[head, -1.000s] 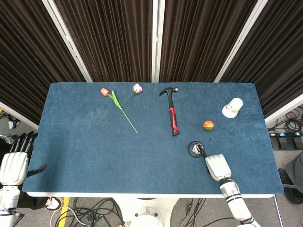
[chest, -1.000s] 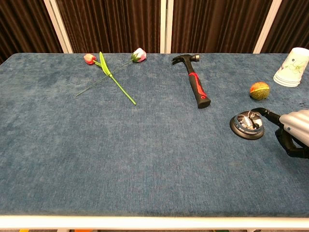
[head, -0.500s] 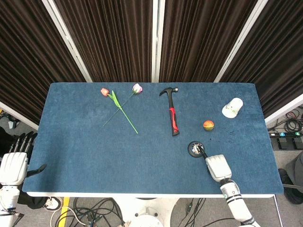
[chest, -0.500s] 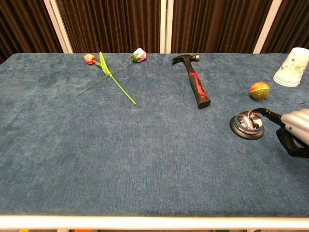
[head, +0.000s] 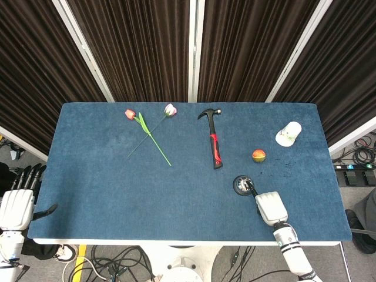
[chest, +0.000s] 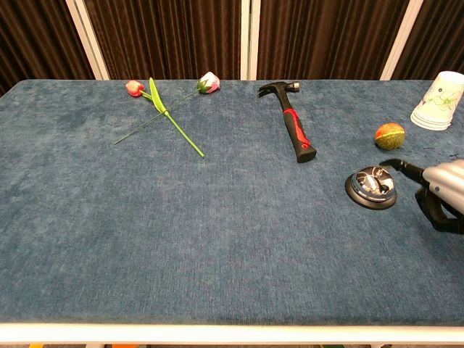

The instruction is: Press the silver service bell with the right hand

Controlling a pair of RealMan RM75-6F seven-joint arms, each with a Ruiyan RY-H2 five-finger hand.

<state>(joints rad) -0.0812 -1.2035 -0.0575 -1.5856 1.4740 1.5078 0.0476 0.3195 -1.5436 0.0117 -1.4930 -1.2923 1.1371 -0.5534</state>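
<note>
The silver service bell point(head: 242, 184) on its black base sits at the front right of the blue table, also visible as the bell point(chest: 371, 186) in the chest view. My right hand point(head: 270, 207) is just in front and to the right of it. One dark finger point(chest: 397, 167) stretches over the bell's right side toward its top, while the other fingers point(chest: 435, 214) are curled under. Whether the fingertip touches the bell is unclear. My left hand point(head: 17, 202) hangs off the table's front left corner with its fingers spread and holds nothing.
A small orange-green ball point(chest: 389, 134) lies just beyond the bell. A stack of paper cups point(chest: 438, 100) lies at the far right. A red-handled hammer point(chest: 293, 125) is in the middle back, and two artificial flowers point(chest: 168, 109) are at the back left.
My right hand has lifted slightly, and its extended finger now sits a little higher over the bell. The left hand has not moved.
</note>
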